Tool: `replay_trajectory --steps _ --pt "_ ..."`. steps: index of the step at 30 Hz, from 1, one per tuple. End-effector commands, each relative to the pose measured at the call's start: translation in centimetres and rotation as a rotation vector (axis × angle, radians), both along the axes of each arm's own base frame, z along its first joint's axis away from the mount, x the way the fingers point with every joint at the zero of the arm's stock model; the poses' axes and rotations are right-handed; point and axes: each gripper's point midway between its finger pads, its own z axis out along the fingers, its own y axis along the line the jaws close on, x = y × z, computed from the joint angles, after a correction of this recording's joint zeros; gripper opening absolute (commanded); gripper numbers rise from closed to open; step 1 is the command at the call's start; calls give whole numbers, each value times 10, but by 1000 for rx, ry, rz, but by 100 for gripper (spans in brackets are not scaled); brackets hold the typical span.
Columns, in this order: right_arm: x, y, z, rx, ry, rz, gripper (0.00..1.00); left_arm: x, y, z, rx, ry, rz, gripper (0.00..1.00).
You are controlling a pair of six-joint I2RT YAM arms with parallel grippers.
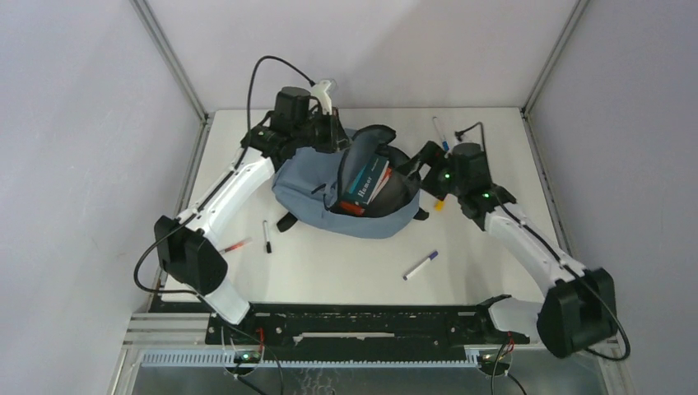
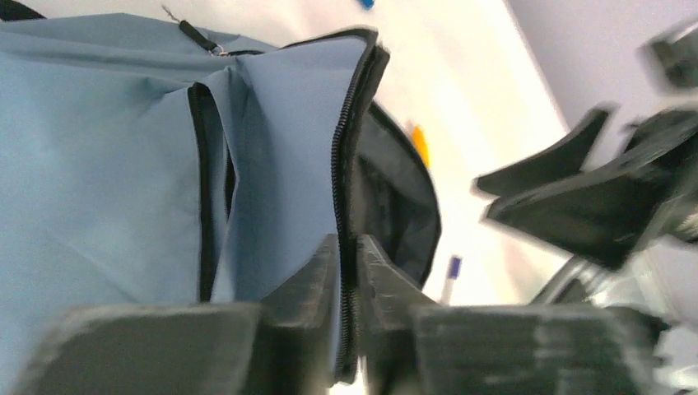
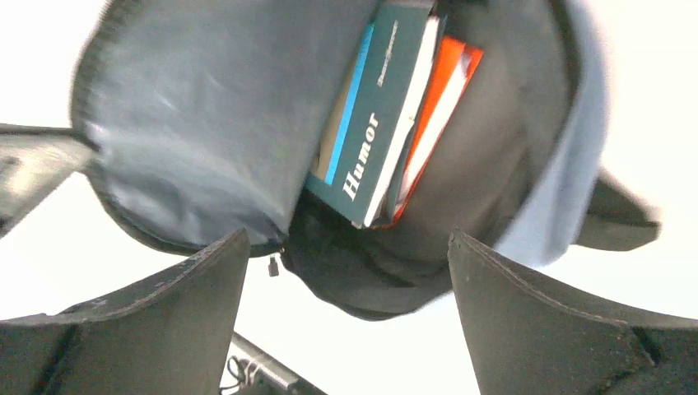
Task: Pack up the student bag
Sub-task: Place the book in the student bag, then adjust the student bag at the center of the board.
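The grey-blue student bag point(image 1: 317, 191) lies at the table's middle with its main compartment unzipped. Inside stand a dark teal book titled "Humor" point(image 3: 380, 123) and an orange-covered book point(image 3: 440, 90); both also show in the top view point(image 1: 366, 183). My left gripper point(image 1: 336, 132) is shut on the bag's zippered opening edge point(image 2: 347, 189) and holds that flap up. My right gripper point(image 3: 347, 259) is open and empty just outside the bag's opening, at its right side point(image 1: 428, 158).
Loose pens lie on the table: a blue-capped one point(image 1: 421, 265) in front of the bag, a black one point(image 1: 267, 236) and a red one point(image 1: 234, 245) at left, one at the back right point(image 1: 440, 132). An orange item point(image 1: 439, 203) lies under the right arm.
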Motion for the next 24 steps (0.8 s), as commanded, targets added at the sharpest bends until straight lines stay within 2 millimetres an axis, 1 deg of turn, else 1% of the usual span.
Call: replay_trajectory --steps 1,2,3,4,5,7,8,9,11,13,15,17,19,20,22,24 --pt "-3 -43 2 -87 -50 -88 97 -13 -21 -14 84 9 -73 38" --pt "-3 -48 4 -92 -56 -96 97 -13 -20 -18 118 17 -64 53" --pt "-3 -52 6 -94 -61 -103 97 -12 -16 -19 149 25 -45 63" --pt "-3 -56 6 -98 -63 -112 97 -11 -11 -19 170 27 -21 70" --pt "-3 -59 6 -102 -62 -118 97 -8 0 -20 205 22 27 75" --pt "-2 -66 5 -110 -55 -134 97 -8 20 -16 256 1 109 83" --pt "-2 -69 3 -116 -49 -140 97 -10 31 -14 275 -7 148 84" --pt "-1 -71 2 -118 -45 -143 97 -10 45 -15 302 -13 211 85" --pt "0 -76 -2 -125 -33 -155 97 -15 73 -22 320 7 328 85" --pt "1 -83 -4 -132 -25 -171 96 -26 102 -42 317 75 437 83" --pt "2 -91 -3 -139 -25 -200 96 -38 128 -68 297 163 548 82" --pt "4 -103 1 -150 -37 -242 96 -50 146 -92 277 231 634 82" --pt "5 -116 7 -158 -54 -287 96 -60 156 -108 267 265 696 84" --pt "6 -121 10 -160 -66 -304 96 -64 156 -114 251 278 706 86" --pt "8 -130 17 -161 -92 -324 96 -69 152 -124 217 297 700 88" --pt "9 -133 21 -152 -105 -326 95 -70 146 -130 185 303 688 90"
